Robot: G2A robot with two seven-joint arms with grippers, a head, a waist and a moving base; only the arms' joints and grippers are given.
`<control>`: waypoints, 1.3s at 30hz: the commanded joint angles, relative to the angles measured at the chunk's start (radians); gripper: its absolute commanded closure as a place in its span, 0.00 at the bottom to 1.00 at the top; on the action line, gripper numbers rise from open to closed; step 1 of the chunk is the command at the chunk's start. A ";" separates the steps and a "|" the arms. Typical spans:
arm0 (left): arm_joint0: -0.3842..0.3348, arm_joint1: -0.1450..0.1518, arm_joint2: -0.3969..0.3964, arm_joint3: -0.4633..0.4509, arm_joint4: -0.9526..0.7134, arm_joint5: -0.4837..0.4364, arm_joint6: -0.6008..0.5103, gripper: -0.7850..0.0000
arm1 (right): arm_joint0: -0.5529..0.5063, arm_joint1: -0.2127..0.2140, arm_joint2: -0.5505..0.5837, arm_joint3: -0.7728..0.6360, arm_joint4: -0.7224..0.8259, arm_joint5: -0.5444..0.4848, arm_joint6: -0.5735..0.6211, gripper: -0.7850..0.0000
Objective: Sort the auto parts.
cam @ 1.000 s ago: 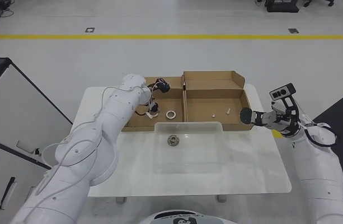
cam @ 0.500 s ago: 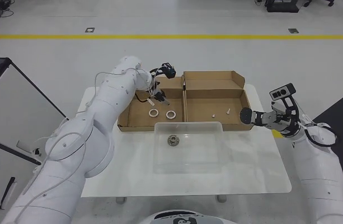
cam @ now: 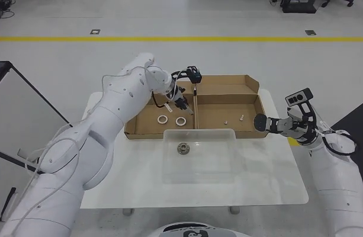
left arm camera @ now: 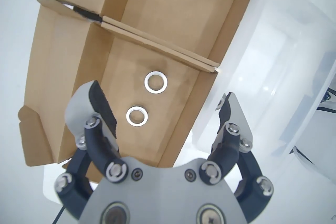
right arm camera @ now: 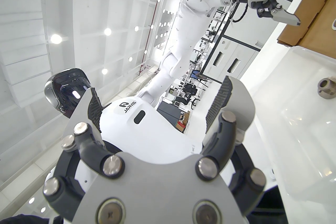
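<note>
One metal bushing (cam: pixel 183 148) lies in the clear bin (cam: pixel 211 163).
Small, rigid, probably slick: pinch across its collar. Left gripper (left arm camera: pixel 160 95) fingers spread above two rings (left arm camera: pixel 156 82) in the cardboard box (left arm camera: pixel 183 25); right gripper (right arm camera: pixel 161 87) fingers also spread.

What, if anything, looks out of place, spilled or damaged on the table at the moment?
Nothing stands out. One ring and a second ring lie flat in one half of the cardboard box; two small pins lie in the other; a metal hub sits in the clear tub. Nothing has spilled.
</note>
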 commanded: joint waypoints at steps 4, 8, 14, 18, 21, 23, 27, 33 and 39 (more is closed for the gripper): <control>0.094 0.072 -0.035 -0.263 -0.016 0.108 -0.107 0.00 | 0.000 0.000 0.000 0.000 0.000 0.000 0.000 0.00; 0.172 0.136 -0.072 -0.462 -0.030 0.201 -0.200 0.00 | 0.000 0.000 0.000 0.000 0.000 0.000 0.000 0.00; 0.223 0.174 -0.110 -0.581 -0.047 0.260 -0.259 0.00 | 0.000 0.000 0.000 0.000 0.000 0.000 0.000 0.00; 0.223 0.174 -0.110 -0.581 -0.047 0.260 -0.259 0.00 | 0.000 0.000 0.000 0.000 0.000 0.000 0.000 0.00; 0.226 0.175 -0.111 -0.581 -0.043 0.262 -0.253 0.00 | 0.000 0.000 0.000 0.000 0.000 0.000 0.000 0.00; 0.238 0.179 -0.107 -0.596 -0.006 0.260 -0.244 0.00 | 0.000 0.000 0.000 0.000 0.000 0.000 0.000 0.00; 0.228 0.186 -0.046 -0.665 0.046 0.293 -0.292 0.00 | 0.000 0.000 0.000 0.000 0.000 0.000 0.000 0.00; 0.146 0.186 0.125 -0.708 -0.043 0.353 -0.352 0.00 | 0.000 0.000 0.000 0.000 0.000 0.000 0.000 0.00; 0.057 0.179 0.269 -0.695 -0.138 0.376 -0.375 0.00 | 0.000 0.000 0.000 0.000 0.000 0.000 0.000 0.00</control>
